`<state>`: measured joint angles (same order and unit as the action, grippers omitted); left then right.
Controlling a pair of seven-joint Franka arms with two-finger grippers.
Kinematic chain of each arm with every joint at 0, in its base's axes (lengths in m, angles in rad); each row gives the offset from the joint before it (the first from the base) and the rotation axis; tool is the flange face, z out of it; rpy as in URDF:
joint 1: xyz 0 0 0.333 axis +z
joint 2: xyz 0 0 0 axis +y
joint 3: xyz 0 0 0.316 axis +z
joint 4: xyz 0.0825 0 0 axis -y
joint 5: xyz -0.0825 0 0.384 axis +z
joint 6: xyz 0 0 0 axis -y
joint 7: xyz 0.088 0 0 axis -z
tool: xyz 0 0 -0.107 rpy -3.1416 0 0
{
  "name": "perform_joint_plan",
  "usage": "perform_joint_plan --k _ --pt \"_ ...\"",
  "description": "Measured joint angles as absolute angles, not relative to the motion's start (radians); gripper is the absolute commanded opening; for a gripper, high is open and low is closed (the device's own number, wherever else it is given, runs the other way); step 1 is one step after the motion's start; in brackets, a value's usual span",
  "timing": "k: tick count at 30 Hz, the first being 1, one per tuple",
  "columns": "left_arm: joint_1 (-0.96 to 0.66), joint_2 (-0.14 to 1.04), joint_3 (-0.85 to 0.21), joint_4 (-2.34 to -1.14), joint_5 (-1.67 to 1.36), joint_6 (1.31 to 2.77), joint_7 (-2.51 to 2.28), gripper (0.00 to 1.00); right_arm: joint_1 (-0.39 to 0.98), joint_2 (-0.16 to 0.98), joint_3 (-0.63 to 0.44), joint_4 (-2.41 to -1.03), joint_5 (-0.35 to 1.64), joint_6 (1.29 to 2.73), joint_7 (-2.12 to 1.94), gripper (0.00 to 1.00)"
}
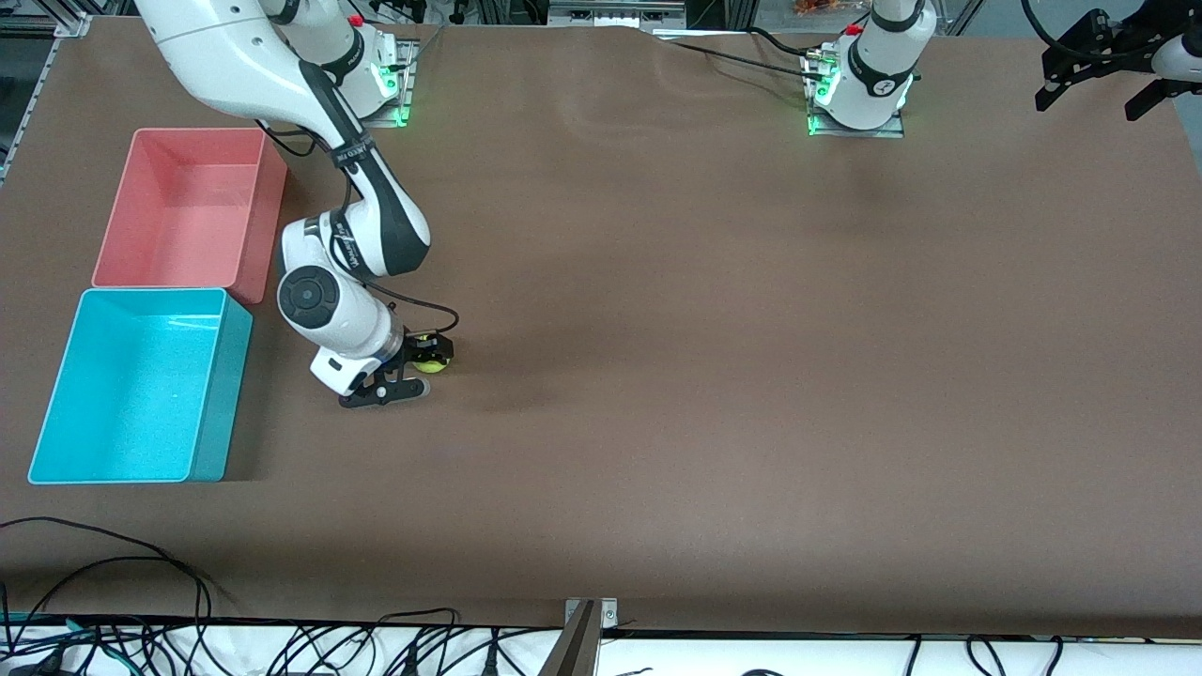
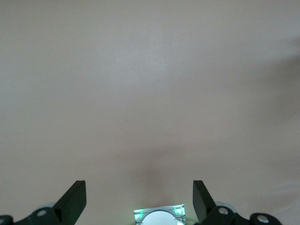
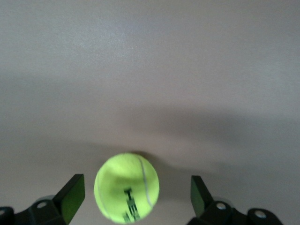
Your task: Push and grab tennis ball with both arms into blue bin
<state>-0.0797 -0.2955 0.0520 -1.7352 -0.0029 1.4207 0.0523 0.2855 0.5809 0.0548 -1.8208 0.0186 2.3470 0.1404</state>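
The tennis ball (image 1: 433,364) lies on the brown table, a short way from the blue bin (image 1: 222,394) toward the left arm's end. My right gripper (image 1: 424,369) is still above the table, open, coming down over the ball. In the right wrist view the ball (image 3: 126,187) sits between the fingers (image 3: 72,192) with a gap on each side. My left gripper (image 1: 1094,89) waits open and empty, raised over the table corner beside its base; its wrist view (image 2: 138,197) shows bare table and an arm's base at the bottom edge.
A pink-red bin (image 1: 269,202) stands next to the blue bin, farther from the front camera. The left arm's base (image 1: 859,89) and the right arm's base (image 1: 380,84) stand along the table's edge. Cables (image 1: 141,582) lie at the near edge.
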Motion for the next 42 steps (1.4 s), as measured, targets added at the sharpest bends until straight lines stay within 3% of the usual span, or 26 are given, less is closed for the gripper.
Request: perform_joint_plan --k 7,8,10,11,15,16,18,19,39,40,42 --pt "-0.08 -0.278 0.055 -1.735 -0.01 1.421 0.046 1.0 0.286 0.602 0.055 -1.826 0.019 2.283 0.14 1.0" --pt "-0.08 -0.277 0.055 -1.735 -0.01 1.421 0.046 1.0 0.286 0.602 0.055 -1.826 0.019 2.275 0.14 0.93" --pt "-0.08 -0.274 0.055 -1.735 -0.01 1.421 0.046 1.0 0.286 0.602 0.055 -1.826 0.019 2.269 0.14 0.63" --pt "-0.08 -0.273 0.055 -1.734 -0.01 1.421 0.046 1.0 0.286 0.602 0.055 -1.826 0.019 2.268 0.14 0.57" --pt "-0.079 -0.27 0.057 -1.729 -0.01 1.421 0.045 1.0 0.287 0.602 0.055 -1.824 0.019 2.268 0.14 0.61" --pt "-0.079 -0.269 0.057 -1.728 -0.01 1.421 0.045 1.0 0.287 0.602 0.055 -1.823 0.018 2.269 0.14 0.69" --pt "-0.079 -0.265 0.058 -1.721 -0.01 1.421 0.045 1.0 0.288 0.601 0.054 -1.819 0.018 2.271 0.14 0.97" --pt "-0.079 -0.261 0.058 -1.716 -0.01 1.421 0.045 1.0 0.288 0.601 0.054 -1.817 0.018 2.274 0.14 1.0" --pt "-0.06 -0.192 0.063 -1.623 -0.01 1.421 0.044 1.0 0.293 0.614 0.054 -1.815 0.018 2.424 0.14 0.94" --pt "-0.06 -0.191 0.063 -1.622 -0.01 1.421 0.044 1.0 0.293 0.619 0.053 -1.816 0.018 2.442 0.139 0.89" --pt "-0.06 -0.189 0.063 -1.62 -0.01 1.421 0.044 1.0 0.293 0.629 0.053 -1.816 0.018 2.466 0.139 0.67"
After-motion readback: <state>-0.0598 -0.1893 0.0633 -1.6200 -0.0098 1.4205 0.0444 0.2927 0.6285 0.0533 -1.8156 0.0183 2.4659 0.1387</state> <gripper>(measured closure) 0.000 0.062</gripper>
